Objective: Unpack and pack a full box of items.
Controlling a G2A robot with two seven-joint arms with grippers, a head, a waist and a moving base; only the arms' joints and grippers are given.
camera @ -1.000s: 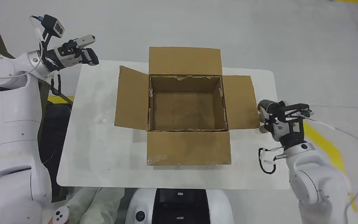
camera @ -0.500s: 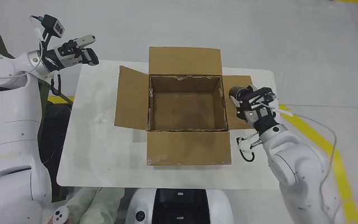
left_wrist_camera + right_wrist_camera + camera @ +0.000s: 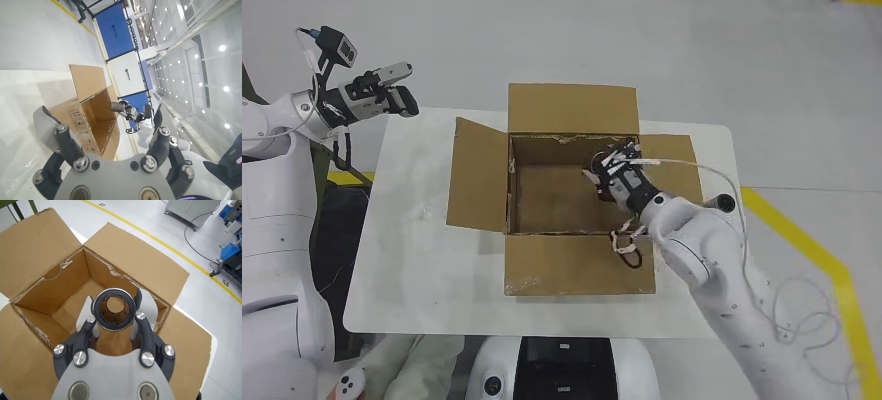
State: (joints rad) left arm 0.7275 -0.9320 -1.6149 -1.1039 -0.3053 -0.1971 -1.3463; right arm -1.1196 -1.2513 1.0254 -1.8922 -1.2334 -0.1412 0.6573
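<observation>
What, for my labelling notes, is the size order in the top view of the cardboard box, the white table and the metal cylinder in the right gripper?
1. white table
2. cardboard box
3. metal cylinder, clearly smallest, even though it is held nearer the camera.

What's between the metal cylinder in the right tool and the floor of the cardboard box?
Nothing: the metal cylinder, clamped in the right tool, hangs over the bare floor of the cardboard box, as the right wrist view shows.

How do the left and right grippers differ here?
The left gripper is open and empty; the right gripper is shut on a metal cylinder. The left gripper sits by a table corner; the right gripper hangs over the open box. Both have the same two-finger build.
</observation>
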